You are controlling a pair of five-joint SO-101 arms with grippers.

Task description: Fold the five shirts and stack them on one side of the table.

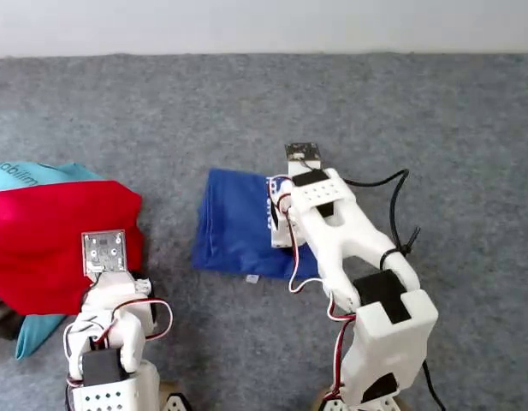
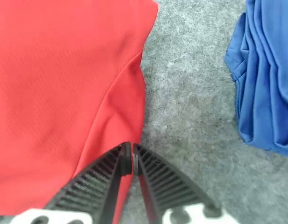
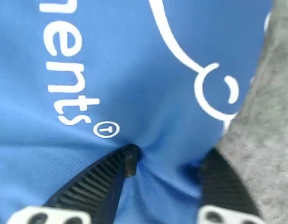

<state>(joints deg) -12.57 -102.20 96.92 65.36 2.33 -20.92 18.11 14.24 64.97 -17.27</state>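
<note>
Blue folded shirt with white print lies mid-table on the grey carpet-like cover, apart from the pile. Your right gripper sits on its edge, fingers spread with cloth between them; it seems to press, not pinch. At the left side a red shirt tops a turquoise shirt, and your left gripper is closed over the red edge. By my judgement the blue one must yet join the pile.
</note>
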